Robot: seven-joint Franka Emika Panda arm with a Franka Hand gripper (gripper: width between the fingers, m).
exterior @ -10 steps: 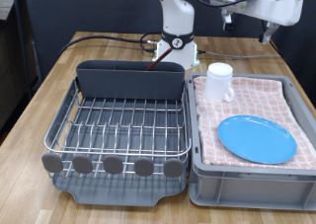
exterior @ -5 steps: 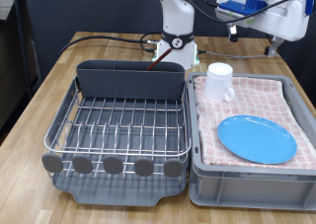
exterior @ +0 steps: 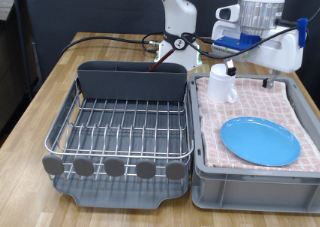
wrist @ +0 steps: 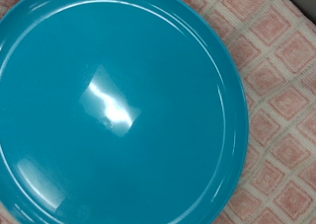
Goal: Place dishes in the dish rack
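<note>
Lying flat on the checked cloth (exterior: pixel 265 97) in the grey crate (exterior: pixel 250 182), my round light-blue plate (exterior: pixel 259 140) gleams glossy, filling the wrist view (wrist: pixel 114 101). From the gripper (exterior: pixel 248 75), hovering above the crate, it sits toward 6 o'clock. The fingers are parted. The dish rack (exterior: pixel 120 137) holds no dishes.

- Wooden table (exterior: pixel 40 107) with a warm brown grain, spanning most of the exterior view and running to its bottom corners.
- Dark, nearly black backdrop (exterior: pixel 90 12) behind the table, across the exterior view's top.
- Pale vertical strip (exterior: pixel 8 37) at the exterior view's left edge, beside the dark backdrop.
- Black cable (exterior: pixel 95 39) lying across the tabletop toward the far side.
- Even indoor lighting, with a soft sheen on the wood.
</note>
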